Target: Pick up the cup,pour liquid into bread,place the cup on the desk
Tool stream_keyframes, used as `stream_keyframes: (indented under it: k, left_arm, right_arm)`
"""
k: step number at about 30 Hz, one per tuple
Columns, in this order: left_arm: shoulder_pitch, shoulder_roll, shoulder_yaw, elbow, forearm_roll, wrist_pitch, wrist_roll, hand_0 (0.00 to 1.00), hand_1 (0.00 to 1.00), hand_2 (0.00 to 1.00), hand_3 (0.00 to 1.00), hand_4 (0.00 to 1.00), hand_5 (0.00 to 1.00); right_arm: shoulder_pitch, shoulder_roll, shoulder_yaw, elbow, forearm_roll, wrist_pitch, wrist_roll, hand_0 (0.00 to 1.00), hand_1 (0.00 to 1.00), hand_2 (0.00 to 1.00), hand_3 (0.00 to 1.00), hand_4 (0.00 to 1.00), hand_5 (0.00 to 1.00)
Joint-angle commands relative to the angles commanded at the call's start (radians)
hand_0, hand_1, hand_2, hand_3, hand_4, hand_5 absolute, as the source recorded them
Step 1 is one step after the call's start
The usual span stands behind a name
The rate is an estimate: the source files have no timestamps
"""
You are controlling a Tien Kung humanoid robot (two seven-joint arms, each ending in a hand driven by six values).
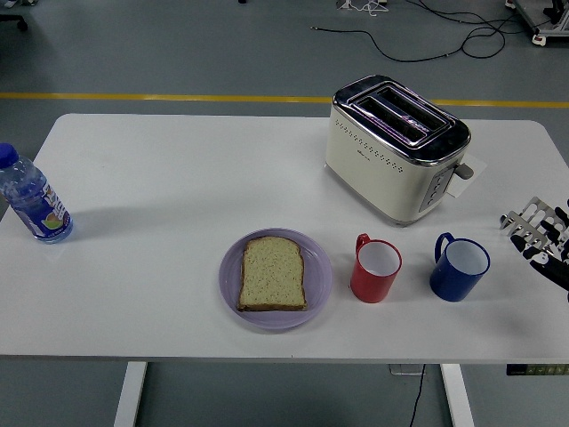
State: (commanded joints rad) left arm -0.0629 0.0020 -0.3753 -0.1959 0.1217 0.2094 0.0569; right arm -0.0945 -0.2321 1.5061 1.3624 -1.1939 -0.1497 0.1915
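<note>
Right hand (537,237) cut off at edge — beside blue cup (460,268)

I can read no text from here. The water bottle (34,206) at the left edge of the frame carries a colourful label, but its print is too small to make out. The cream toaster (396,149) in the upper right shows only a tiny, illegible mark on its side.
</note>
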Motion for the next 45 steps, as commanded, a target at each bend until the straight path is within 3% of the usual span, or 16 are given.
stream_keyframes:
  k: [12,19,36,45]
  left_arm:
    - [0.006,0.001,0.011,0.001,-0.004,0.0,0.001,0.645,0.659,0.673,0.515,0.244,0.844]
    - [0.002,0.0,0.006,0.0,-0.003,0.0,0.001,0.645,0.659,0.673,0.516,0.243,0.844]
    - [-0.005,0.0,-0.003,0.0,-0.001,0.001,0.001,0.644,0.658,0.673,0.516,0.244,0.846]
    - [-0.005,-0.001,-0.007,0.0,-0.004,0.001,0.0,0.643,0.657,0.673,0.516,0.244,0.847]
  right_arm:
    - [-0.022,0.004,-0.13,-0.04,0.037,-0.075,0.078,0.987,0.918,0.998,0.998,0.983,0.151]
    - [0.025,0.032,-0.189,-0.103,0.047,-0.117,0.094,0.986,0.912,0.998,0.998,0.986,0.156]
    - [0.106,0.081,-0.299,-0.197,0.036,-0.162,0.12,0.993,0.911,0.998,0.998,0.994,0.144]
    - [0.143,0.1,-0.344,-0.27,0.103,-0.229,0.17,0.994,0.906,0.996,0.998,0.994,0.142]
